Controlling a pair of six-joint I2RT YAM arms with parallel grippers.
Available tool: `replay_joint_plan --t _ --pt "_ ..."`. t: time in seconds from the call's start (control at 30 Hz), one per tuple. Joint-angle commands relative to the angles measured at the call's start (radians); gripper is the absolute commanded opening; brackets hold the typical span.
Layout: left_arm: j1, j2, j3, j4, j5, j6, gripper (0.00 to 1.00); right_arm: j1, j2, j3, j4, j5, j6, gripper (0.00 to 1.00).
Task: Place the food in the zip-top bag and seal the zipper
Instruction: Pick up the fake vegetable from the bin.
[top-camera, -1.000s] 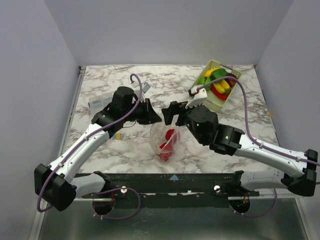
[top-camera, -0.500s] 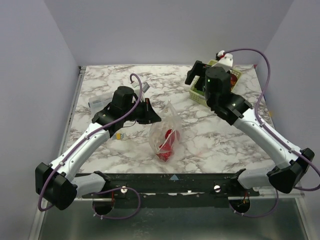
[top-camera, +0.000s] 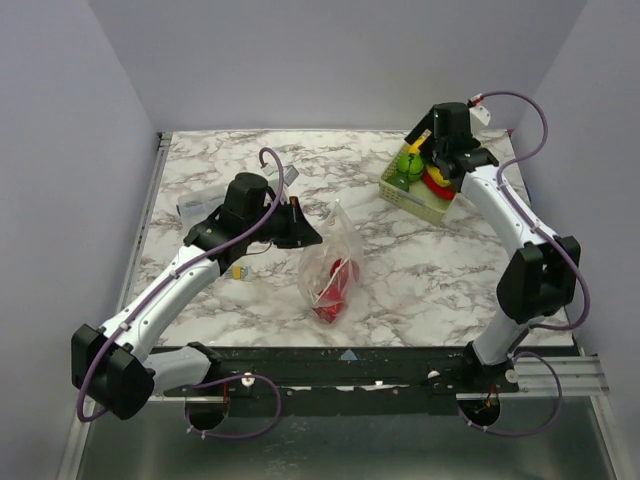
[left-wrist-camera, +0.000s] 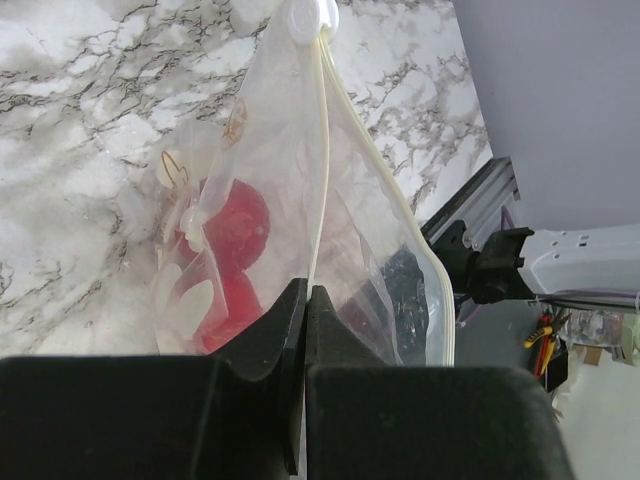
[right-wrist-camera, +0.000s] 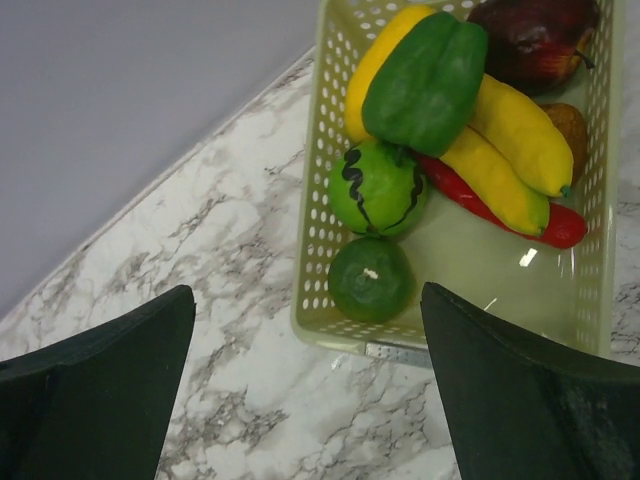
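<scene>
From the top camera, the left arm reaches to mid-table, where the left gripper (top-camera: 300, 226) meets the upper edge of the bag (top-camera: 335, 262). The bag stands on the marble table (top-camera: 230, 170) with red food (top-camera: 337, 285) low inside it. The right arm stretches to the far right corner, and the right gripper (top-camera: 428, 152) hangs over the basket (top-camera: 400, 192). How the fingers of either gripper stand cannot be told from here.

The left wrist camera shows what the top one does not. Its two fingers (left-wrist-camera: 270, 335) are pressed together, pinching one lip of the bag at the zipper (left-wrist-camera: 322, 150). The other lip bows away to the right, so the mouth is open. The red food shows through the plastic, left of the pinched strip.

The right wrist camera looks down into the basket, the black fingers (right-wrist-camera: 100, 385) spread wide and holding nothing. The rest of the food lies there:
- a green pepper (right-wrist-camera: 425, 80) on top of a banana (right-wrist-camera: 510, 135)
- a red chili (right-wrist-camera: 510, 210)
- a striped green ball (right-wrist-camera: 378, 190)
- a smaller green ball (right-wrist-camera: 370, 278)
- a dark red apple (right-wrist-camera: 535, 35)
</scene>
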Motion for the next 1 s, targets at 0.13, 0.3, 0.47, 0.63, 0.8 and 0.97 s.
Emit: replay_joint_plan --t 0.13,0.3,0.47,0.63,0.8,0.97 --pt "0.007 0.002 -0.019 0.024 0.033 -0.015 0.0 -0.088 0.213 0.151 -0.059 0.023 0.179 1.0" --pt "0.008 -0.001 -0.023 0.03 0.023 -0.015 0.0 -0.161 0.323 0.239 -0.085 -0.013 0.261 1.0" --pt "0.008 -0.005 -0.026 0.028 0.008 -0.009 0.0 -0.229 0.456 0.371 -0.125 -0.088 0.26 1.0" --pt "0.01 -0.001 -0.024 0.027 0.008 -0.007 0.0 -0.251 0.557 0.489 -0.167 -0.126 0.237 1.0" --pt "0.01 0.002 -0.026 0.028 0.007 -0.006 0.0 -0.252 0.607 0.503 -0.166 -0.135 0.237 1.0" --pt "0.011 0.003 -0.027 0.028 0.005 -0.006 0.0 -0.252 0.596 0.443 -0.122 -0.153 0.237 0.81"
